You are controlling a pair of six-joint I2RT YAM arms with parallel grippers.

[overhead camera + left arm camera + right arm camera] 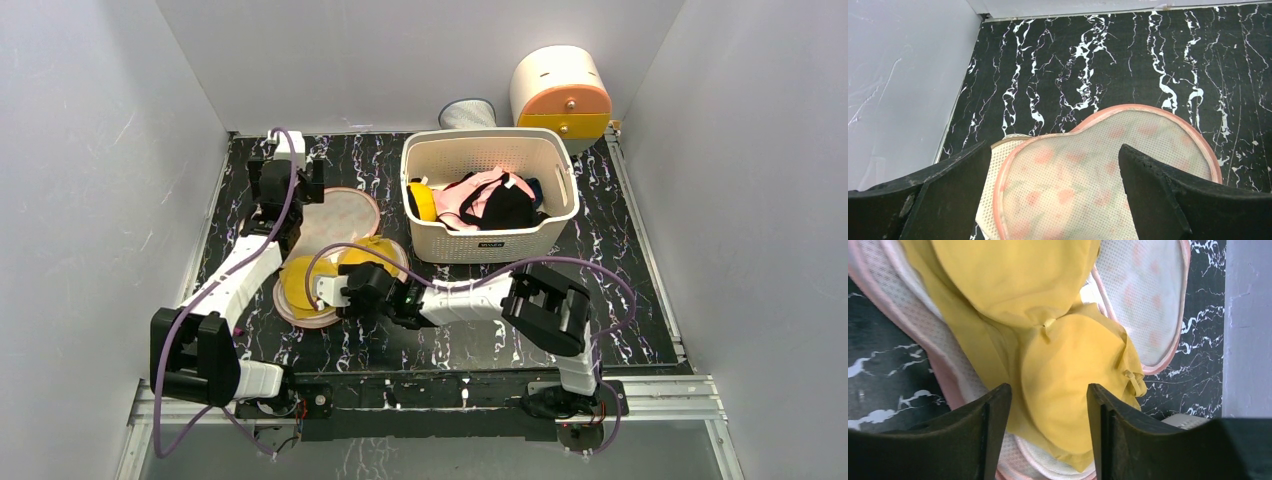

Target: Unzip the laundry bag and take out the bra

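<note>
Starting at the right gripper, its two black fingers are seen half open and closing, with nothing clamped between them. One moulded cup of the mustard-yellow padded bra is framed in the gap just beyond the tips; whether the fabric is touched cannot be told. The second cup is seen further out, joined to the first at a small centre piece. Both cups are laid on the pale mesh lining of the flat, two-lobed peach-pink fabric laundry bag, which is spread open, its pink edging showing around the bra on both sides.

In the top view the bra is placed on the near part of the open bag, left of the table's middle, and the bag's printed upper part is turned back towards the far left corner. That part is overlooked by the left gripper, whose jaws are spread wide and empty, the orange-red motifs visible between them.

Everything is carried by the black, white-veined marble-patterned table. To the right of the bag, a white slotted plastic basket is set, holding a pink garment, a black garment and a small bright-yellow round object. Behind it, a cream-and-orange drum-shaped container is stood against the back wall.
</note>
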